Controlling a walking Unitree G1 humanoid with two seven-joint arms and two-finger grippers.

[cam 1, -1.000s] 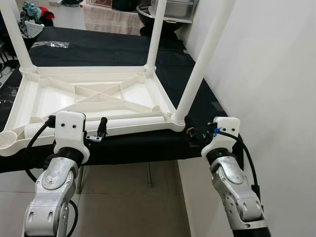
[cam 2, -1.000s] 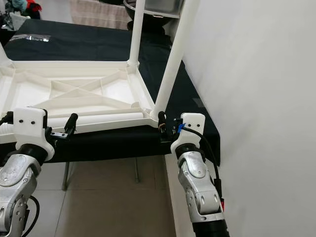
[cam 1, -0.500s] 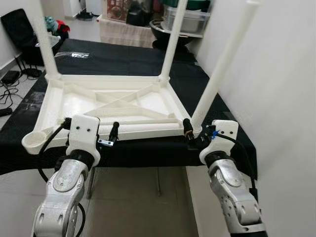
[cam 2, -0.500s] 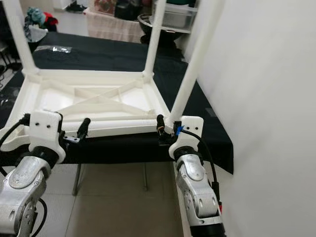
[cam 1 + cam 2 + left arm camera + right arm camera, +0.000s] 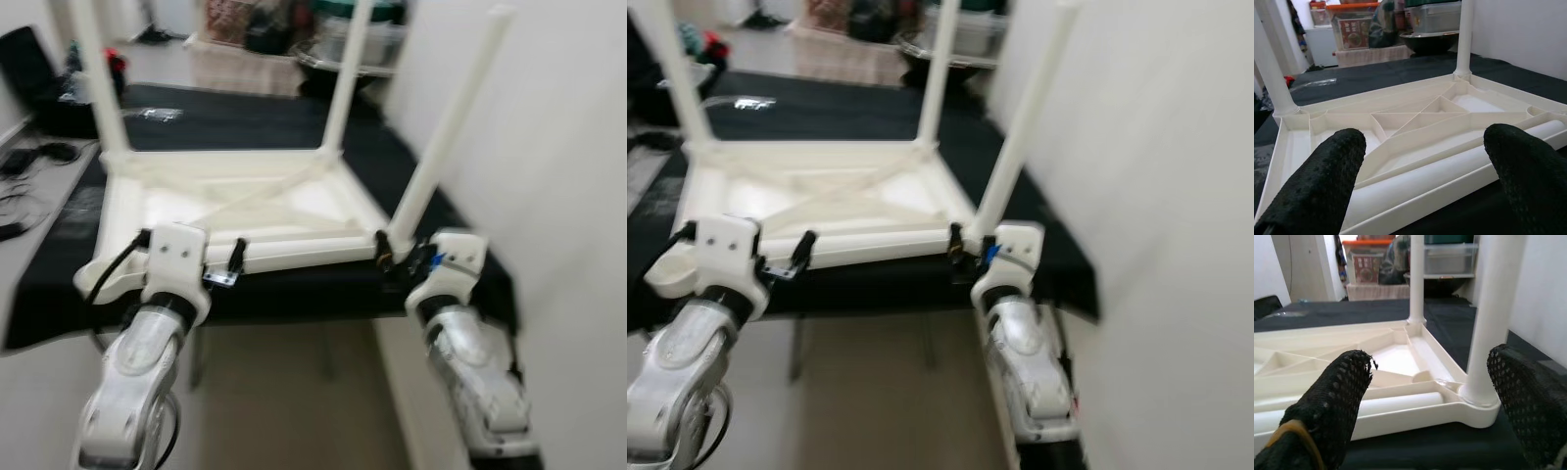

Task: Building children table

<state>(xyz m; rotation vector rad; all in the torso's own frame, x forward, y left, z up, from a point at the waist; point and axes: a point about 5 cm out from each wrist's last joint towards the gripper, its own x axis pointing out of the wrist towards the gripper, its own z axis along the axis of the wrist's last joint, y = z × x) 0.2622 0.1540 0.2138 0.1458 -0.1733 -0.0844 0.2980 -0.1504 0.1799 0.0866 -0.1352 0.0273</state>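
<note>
The white table lies upside down on a black cloth, three legs pointing up; the loose leg lies flat along its near edge; left gripper spread wide before it; right gripper spread at the corner leg.

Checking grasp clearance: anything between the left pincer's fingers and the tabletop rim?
Nothing. In the left wrist view, the open left pincer faces the tabletop rim; the loose leg lies just inside.
</note>
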